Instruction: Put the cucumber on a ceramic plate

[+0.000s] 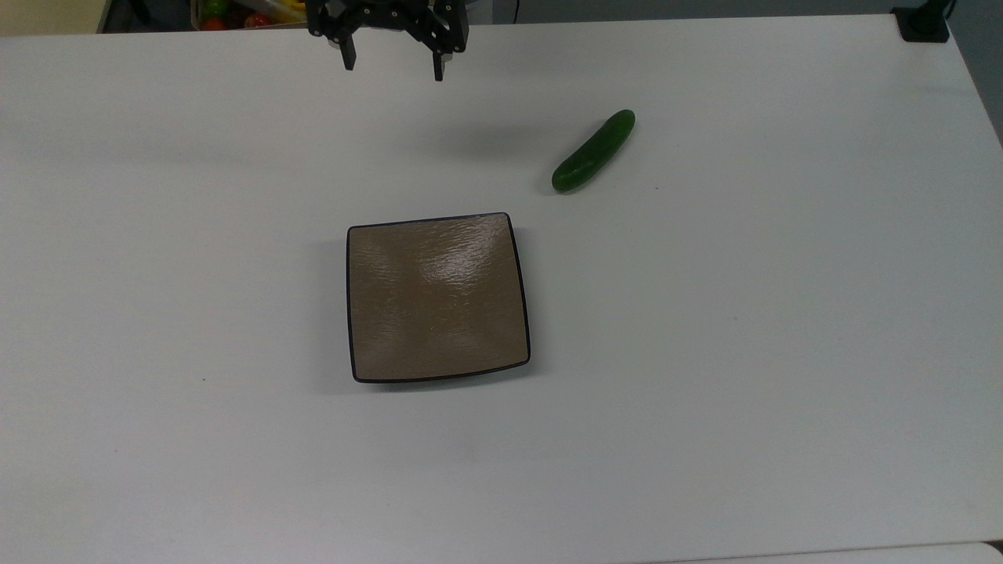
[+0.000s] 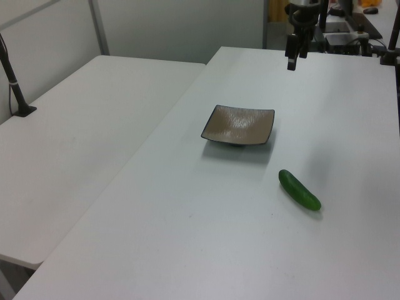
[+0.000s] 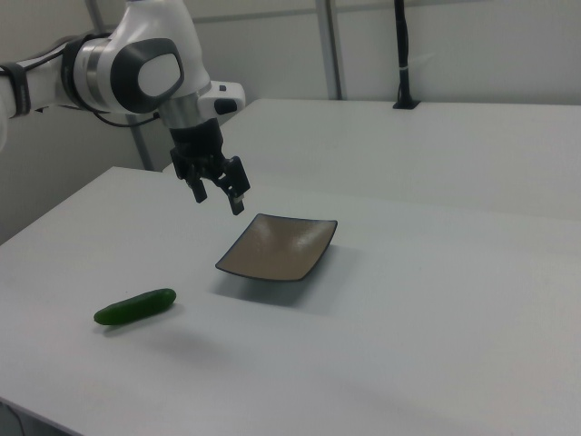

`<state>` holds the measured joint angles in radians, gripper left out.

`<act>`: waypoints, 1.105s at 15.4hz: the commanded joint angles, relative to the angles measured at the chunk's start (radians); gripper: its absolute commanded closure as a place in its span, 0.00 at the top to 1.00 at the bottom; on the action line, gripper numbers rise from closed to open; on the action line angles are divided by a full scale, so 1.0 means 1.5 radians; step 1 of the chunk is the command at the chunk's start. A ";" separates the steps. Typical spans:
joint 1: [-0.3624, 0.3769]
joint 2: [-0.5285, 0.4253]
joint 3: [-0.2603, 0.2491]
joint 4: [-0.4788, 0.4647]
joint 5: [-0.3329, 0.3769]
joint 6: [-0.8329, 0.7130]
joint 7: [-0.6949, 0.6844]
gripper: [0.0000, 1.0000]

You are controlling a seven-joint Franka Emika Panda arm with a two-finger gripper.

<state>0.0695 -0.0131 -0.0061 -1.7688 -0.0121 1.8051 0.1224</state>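
I worked in a robotics lab: below my fingers (image 3: 238,201) stretched a bare white table (image 1: 705,352), another white table (image 2: 75,144) stood beside it, plain partition walls (image 3: 454,45) rose beyond my fingers, and a black post (image 3: 400,54) was clamped at that table's edge.

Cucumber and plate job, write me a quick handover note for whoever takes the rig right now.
Gripper: open, holding nothing, up in the air near the far edge of the table in the top view; the right view has it above the table, off the plate's far-left corner.
Cucumber: lying on the table, apart from the plate, up and to the right of it in the top view.
Ceramic plate: empty, flat on the table near its middle.
Done: nothing yet; cucumber untouched.
Left: move over the cucumber, close the fingers on it, lift, carry to the plate, set it down, release.
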 commanded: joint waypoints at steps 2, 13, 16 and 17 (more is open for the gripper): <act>0.001 -0.007 0.002 0.000 0.006 -0.019 -0.003 1.00; 0.003 -0.007 0.007 -0.003 0.009 -0.014 0.096 1.00; 0.003 -0.006 0.026 -0.006 0.011 -0.012 0.133 1.00; 0.003 -0.005 0.039 -0.009 0.012 -0.011 0.148 1.00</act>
<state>0.0697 -0.0132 0.0139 -1.7695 -0.0108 1.8024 0.2718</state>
